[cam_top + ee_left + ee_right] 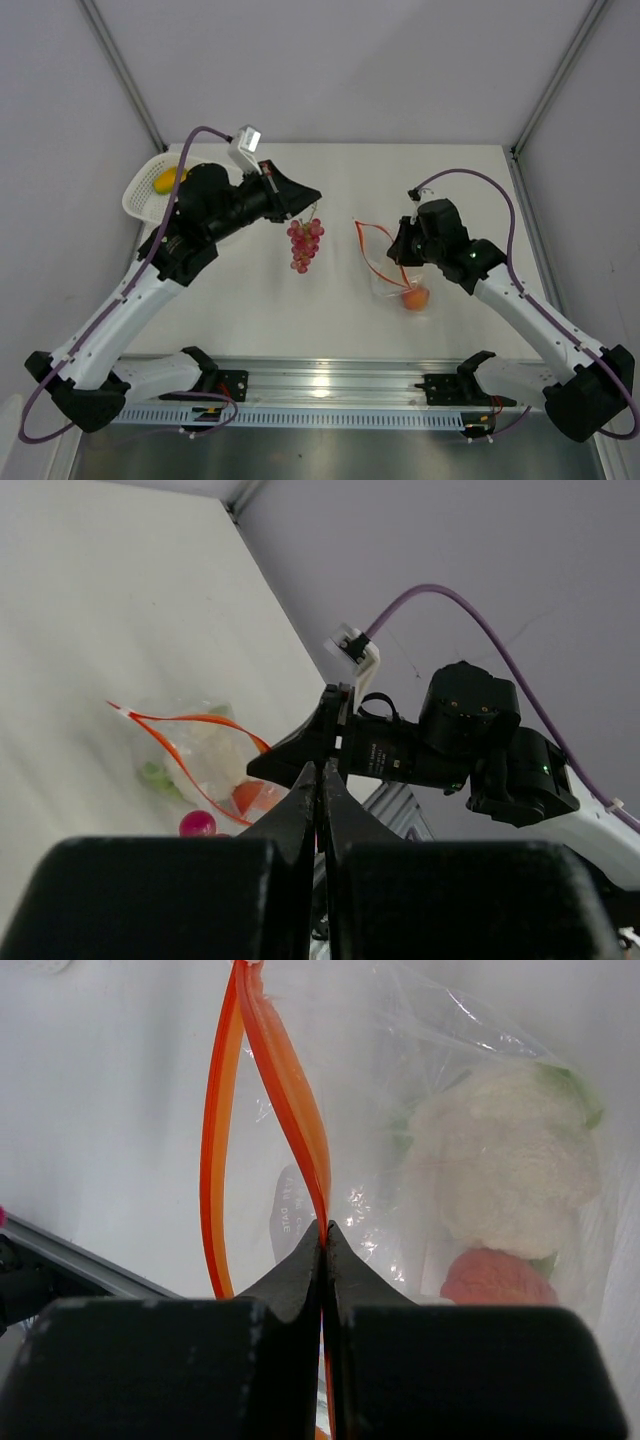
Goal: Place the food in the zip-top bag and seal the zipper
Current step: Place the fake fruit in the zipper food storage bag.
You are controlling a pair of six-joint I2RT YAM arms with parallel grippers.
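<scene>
From above, a flat white table [250,300] is seen, enclosed by plain grey walls [350,60], with an aluminium rail [330,385] along its near edge. A red grape bunch [304,244] is held hanging above the table by the left gripper [305,198], whose fingers are pinched on its stem. A yellow-orange mango [165,181] lies in a white plastic mesh basket [135,200] at the far left corner. The clear crinkly zip-top bag [385,275] lies right of centre, with a red-orange round fruit [415,297] inside.

From the left wrist, the fingers are seen pressed together, and 1 grape shows below them.

From the right wrist, the right gripper [323,1235] is clamped on 1 side of the red-orange zipper strip [285,1080]; the mouth gapes. A white-and-green vegetable piece [505,1160] rests inside.
</scene>
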